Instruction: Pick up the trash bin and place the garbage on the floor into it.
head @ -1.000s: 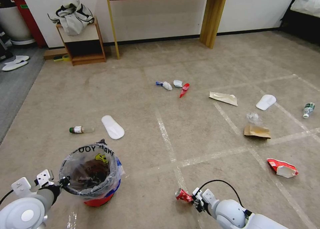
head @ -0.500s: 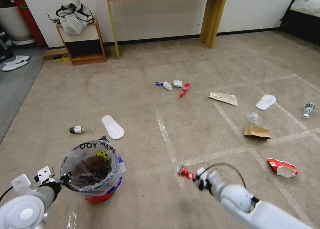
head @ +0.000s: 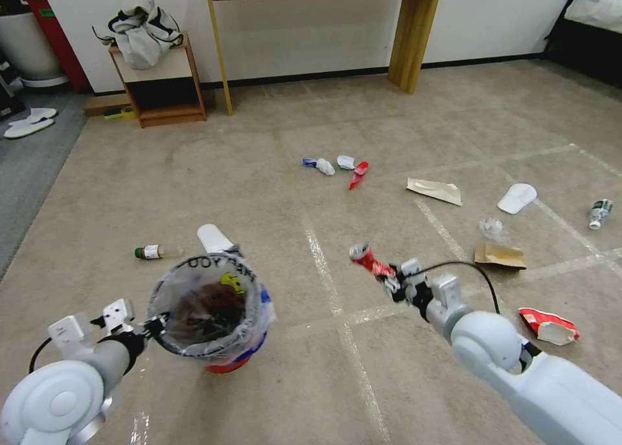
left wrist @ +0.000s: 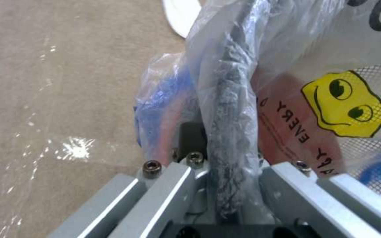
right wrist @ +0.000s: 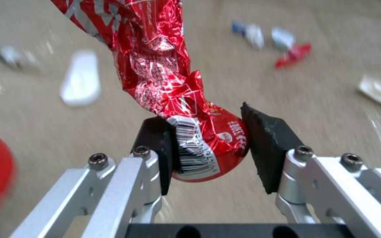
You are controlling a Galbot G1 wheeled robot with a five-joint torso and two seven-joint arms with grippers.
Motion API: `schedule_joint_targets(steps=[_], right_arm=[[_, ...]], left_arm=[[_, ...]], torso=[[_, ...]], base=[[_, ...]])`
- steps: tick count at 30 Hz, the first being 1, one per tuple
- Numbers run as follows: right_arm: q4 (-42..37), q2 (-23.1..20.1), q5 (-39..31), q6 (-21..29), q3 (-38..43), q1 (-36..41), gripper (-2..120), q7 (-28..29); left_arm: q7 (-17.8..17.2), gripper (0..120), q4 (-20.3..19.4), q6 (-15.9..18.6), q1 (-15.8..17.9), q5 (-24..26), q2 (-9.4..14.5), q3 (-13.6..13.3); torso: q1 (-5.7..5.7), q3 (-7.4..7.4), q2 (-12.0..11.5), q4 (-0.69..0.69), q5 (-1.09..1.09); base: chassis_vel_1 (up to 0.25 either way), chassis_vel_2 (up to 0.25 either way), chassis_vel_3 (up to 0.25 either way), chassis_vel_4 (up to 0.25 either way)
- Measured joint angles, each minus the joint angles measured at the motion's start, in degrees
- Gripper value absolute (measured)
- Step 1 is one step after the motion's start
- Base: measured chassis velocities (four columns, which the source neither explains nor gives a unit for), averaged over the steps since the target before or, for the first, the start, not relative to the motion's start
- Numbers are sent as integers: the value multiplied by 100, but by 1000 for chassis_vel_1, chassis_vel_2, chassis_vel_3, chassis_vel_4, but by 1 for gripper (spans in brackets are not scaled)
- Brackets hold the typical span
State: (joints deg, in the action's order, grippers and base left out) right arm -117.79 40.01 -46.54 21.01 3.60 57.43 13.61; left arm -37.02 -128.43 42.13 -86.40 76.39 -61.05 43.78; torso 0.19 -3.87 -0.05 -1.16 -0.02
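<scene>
The trash bin (head: 228, 362), red with a blue rim and a clear printed bag, hangs off the floor at the lower left. My left gripper (head: 155, 325) is shut on its near rim (left wrist: 228, 99), bag and all. To the right, my right gripper (head: 392, 282) is raised and shut on a crumpled red can (head: 366, 258), apart from the bin. Its black pads (right wrist: 265, 138) squeeze the can (right wrist: 173, 82) at the barcode end. More garbage lies on the floor: a small bottle (head: 155, 252), a white sole (head: 212, 236) partly behind the bin, tissues (head: 324, 166), a brown paper bag (head: 499, 256) and a red-white wrapper (head: 547, 325).
A wooden table leg (head: 411, 37) and a low shelf (head: 159, 82) with bundled clothing stand against the far wall. A tan paper (head: 434, 190), a second white sole (head: 517, 199) and a bottle (head: 599, 213) lie at the right. Tape lines cross the carpet.
My right arm lifted the red can off the floor and carried it up and forward. My left arm brought the bin upward and to the right.
</scene>
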Motion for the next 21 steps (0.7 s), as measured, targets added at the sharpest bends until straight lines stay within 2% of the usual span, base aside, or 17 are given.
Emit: schedule_joint_targets(steps=[1,3,4,6,7,8,12,13,14,16,20,21], right_arm=[[0,0,0,0,0,0,35,0],[-268,-100,-292,-122,-13,-181,35,8],[-268,-100,-292,-122,-13,-181,35,8],[-484,-184,-687,-221,-260,-496,35,13],[-484,-184,-687,-221,-260,-496,35,13],[-551,-184,-903,-289,-535,-796,35,27],[-558,-87,-1168,-367,-1046,-1374,35,56],[-527,81,-1345,-379,-1489,-1883,35,141],[-527,81,-1345,-379,-1489,-1883,35,141],[-505,420,-1665,-310,-2065,-2511,35,316],[-528,682,-1984,-184,-2477,-2916,35,550],[-535,853,-2210,-102,-2795,-3239,35,732]], left_arm=[[0,1,0,0,0,0,0,0],[40,1,0,0,48,87,214,-128],[40,1,0,0,48,87,214,-128],[68,1,13,0,110,193,428,-271],[68,1,13,0,110,193,428,-271],[73,1,35,0,154,250,539,-346],[75,1,71,0,211,308,651,-418],[74,1,100,0,236,331,718,-458],[74,1,100,0,236,331,718,-458],[76,1,127,0,239,342,772,-498],[78,1,141,0,233,342,789,-506],[79,1,143,0,229,342,798,-504]], torso=[[0,0,0,0,0],[0,0,0,0,1],[0,0,0,0,1],[0,0,0,-1,1],[0,0,0,-1,1],[0,0,0,-2,0],[0,0,0,-1,1],[0,0,0,0,-2],[0,0,0,0,-2],[0,0,0,0,1],[0,0,0,0,0],[0,0,0,1,0]], base=[[0,0,0,0],[0,0,0,0],[0,0,0,0],[0,0,0,0],[0,0,0,0],[0,0,0,0],[0,0,0,0],[0,0,0,0],[0,0,0,0],[0,0,0,0],[0,0,0,0],[0,0,0,0]])
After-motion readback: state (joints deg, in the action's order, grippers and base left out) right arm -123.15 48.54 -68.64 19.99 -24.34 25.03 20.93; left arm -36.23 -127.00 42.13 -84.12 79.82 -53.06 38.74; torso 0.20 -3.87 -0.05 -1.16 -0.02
